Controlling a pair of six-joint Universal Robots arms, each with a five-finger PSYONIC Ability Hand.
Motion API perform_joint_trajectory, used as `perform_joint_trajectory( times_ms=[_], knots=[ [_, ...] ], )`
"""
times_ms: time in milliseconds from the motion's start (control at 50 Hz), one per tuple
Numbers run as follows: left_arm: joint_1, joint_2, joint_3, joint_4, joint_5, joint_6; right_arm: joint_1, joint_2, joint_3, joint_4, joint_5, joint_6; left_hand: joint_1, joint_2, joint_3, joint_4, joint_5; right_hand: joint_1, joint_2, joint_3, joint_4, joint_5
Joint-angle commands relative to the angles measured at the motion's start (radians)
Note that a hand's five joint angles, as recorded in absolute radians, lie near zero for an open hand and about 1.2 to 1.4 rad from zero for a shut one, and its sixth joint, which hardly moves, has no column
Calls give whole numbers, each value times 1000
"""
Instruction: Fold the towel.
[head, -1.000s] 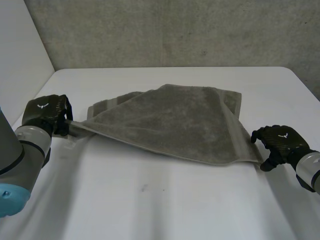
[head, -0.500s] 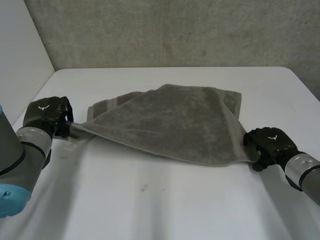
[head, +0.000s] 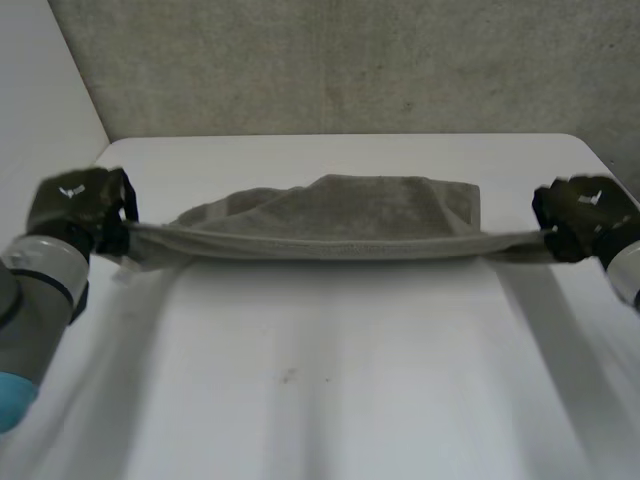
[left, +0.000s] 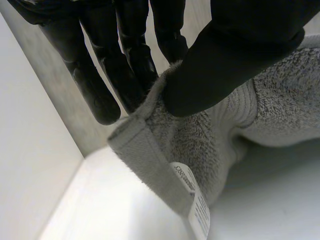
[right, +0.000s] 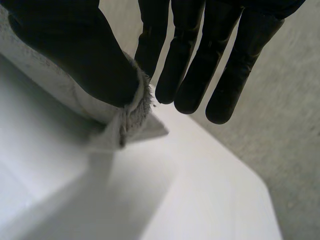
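White table (head: 330, 390) is under my arms. The grey towel (head: 340, 215) is lifted over it and pulled long and tight between my two hands, and its far part lies on the table. My left hand (head: 78, 205) pinches one end corner between thumb and fingers. My right hand (head: 585, 212) pinches the other end corner the same way. A small white label (left: 192, 200) sticks out of the towel's edge near my left thumb.
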Motion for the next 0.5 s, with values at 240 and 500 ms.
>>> perform_joint_trajectory(
  times_ms=[240, 500],
  knots=[
    [1, 184, 326, -598, 50, 219, -40, -253, -465, 894, -95, -433, 205, 178, 180, 178, 184, 420, 219, 212, 204, 251],
    [-1, -222, 369, -666, 47, 273, 158, 145, -526, 925, 179, -577, 205, 178, 180, 178, 184, 420, 219, 212, 204, 251]
  ],
)
